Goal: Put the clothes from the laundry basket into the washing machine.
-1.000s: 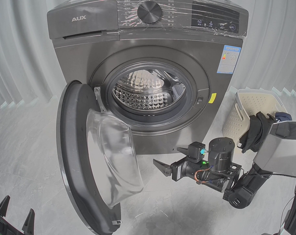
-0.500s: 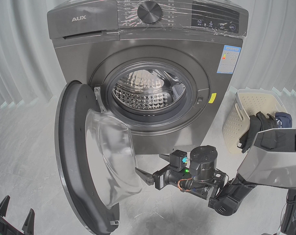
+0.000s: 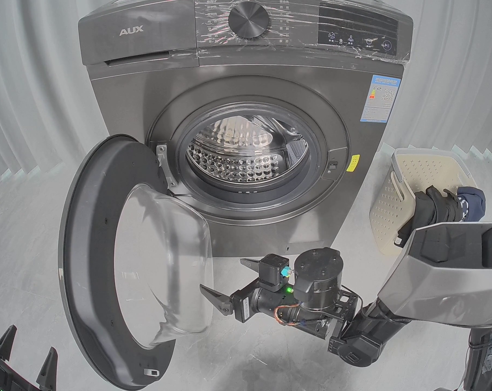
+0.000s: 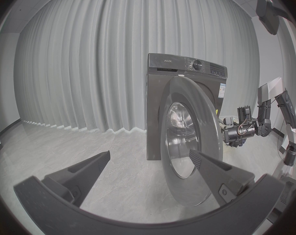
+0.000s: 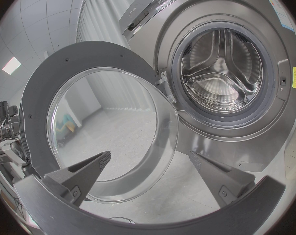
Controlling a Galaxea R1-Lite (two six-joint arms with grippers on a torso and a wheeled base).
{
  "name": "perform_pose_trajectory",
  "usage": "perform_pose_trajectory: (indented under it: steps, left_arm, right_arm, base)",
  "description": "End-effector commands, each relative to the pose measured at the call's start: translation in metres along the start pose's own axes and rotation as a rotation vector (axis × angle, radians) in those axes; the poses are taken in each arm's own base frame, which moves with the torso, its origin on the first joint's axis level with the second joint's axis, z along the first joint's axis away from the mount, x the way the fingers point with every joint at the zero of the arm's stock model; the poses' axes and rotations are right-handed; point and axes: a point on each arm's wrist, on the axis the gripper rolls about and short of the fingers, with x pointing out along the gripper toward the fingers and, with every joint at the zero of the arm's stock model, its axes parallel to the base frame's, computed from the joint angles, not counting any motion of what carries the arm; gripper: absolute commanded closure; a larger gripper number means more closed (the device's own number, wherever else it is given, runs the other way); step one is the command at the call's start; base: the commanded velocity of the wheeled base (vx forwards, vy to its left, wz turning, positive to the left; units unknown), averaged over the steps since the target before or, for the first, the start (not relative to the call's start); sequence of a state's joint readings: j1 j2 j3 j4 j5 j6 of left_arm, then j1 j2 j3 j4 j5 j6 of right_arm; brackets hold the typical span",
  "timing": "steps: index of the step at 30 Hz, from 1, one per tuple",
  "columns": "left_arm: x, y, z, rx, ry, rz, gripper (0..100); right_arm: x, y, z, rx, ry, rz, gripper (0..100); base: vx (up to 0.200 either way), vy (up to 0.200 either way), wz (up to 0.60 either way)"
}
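- Since 1 s ago, the door (image 3: 91, 234) of the washing machine (image 3: 143, 99) has been swung a good bit wider toward the robot's left; the right gripper (image 3: 221, 274) has been carried leftward along with it
- right gripper is seen with its 2 fingers spread apart and nothing held between them; it's parked low in front of the machine, right at the edge of the door's glass bowl (image 3: 164, 262); whether the bowl is actually touched can't be told
- left gripper (image 3: 27, 346) is also seen with fingers apart and nothing in it, low at the robot's far left, well apart from the door
- drum (image 3: 246, 147) is fully exposed; no fabric can be made out inside it
- clothes (image 3: 430, 210) are found in the laundry basket (image 3: 414, 172); a dark garment is draped over the near rim and a navy piece (image 3: 472, 196) is tucked just beside it
- basket is stood on the floor (image 3: 29, 245) just to the right of the machine, partly hidden by the right arm
- pale pleated curtain (image 3: 29, 82) is hung behind everything
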State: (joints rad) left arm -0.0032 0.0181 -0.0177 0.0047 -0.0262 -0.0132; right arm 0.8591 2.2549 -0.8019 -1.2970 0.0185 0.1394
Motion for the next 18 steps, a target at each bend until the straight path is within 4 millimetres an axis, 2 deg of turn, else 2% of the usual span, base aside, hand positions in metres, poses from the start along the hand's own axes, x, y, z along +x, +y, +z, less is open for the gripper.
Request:
perform_pose_trajectory:
  steps: [1,5,10,13,18]
  left_arm:
    - [0.000,0.000,-0.005,-0.001,-0.002,0.000,0]
    - [0.000,0.000,-0.005,-0.001,-0.001,0.000,0]
    - [0.000,0.000,-0.005,-0.001,-0.001,0.000,0]
    - [0.000,0.000,-0.004,-0.001,-0.002,0.000,0]
    - [0.000,0.000,-0.005,-0.001,-0.001,0.000,0]
  right_arm:
    - [0.002,-0.001,0.004,0.001,-0.011,0.003,0]
    - [0.002,-0.004,0.002,0.002,0.008,0.031,0]
    - [0.008,-0.019,0.005,0.008,0.021,-0.009,0]
    - [0.012,-0.023,0.008,0.010,0.024,-0.020,0]
    - [0.022,-0.023,0.015,0.004,0.030,-0.020,0]
  base:
    - [0.000,0.000,0.00]
    - [0.000,0.000,0.00]
    - [0.000,0.000,0.00]
    - [-0.200,0.000,0.00]
    - [0.000,0.000,0.00]
